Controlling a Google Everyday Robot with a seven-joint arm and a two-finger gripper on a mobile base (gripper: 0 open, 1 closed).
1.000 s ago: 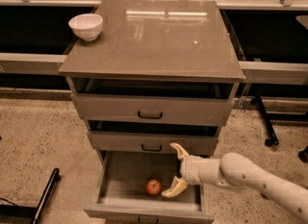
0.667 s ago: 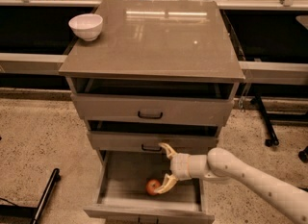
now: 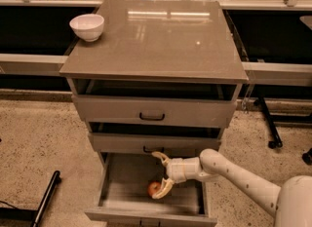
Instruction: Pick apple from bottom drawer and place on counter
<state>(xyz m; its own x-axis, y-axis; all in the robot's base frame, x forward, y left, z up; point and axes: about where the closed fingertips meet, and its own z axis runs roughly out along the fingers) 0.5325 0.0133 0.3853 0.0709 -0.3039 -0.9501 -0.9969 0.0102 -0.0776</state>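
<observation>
Speckled floor [image 3: 39, 143] surrounds a grey-brown cabinet [image 3: 151, 111] whose glossy worktop [image 3: 156, 41] carries a white bowl [image 3: 87, 27] at its 10 o'clock corner. The bottom drawer [image 3: 122, 192] stands pulled out, and the apple [image 3: 154, 189] lies on its pale base near the centre. The gripper [image 3: 162, 174], reaching in from 3 o'clock, sits at the apple's 1 o'clock. Its fingers [image 3: 160, 157] are spread open, the lower one against the fruit.

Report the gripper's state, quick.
Gripper: open, inside the bottom drawer, with its lower finger right by the apple; holding nothing.
</observation>
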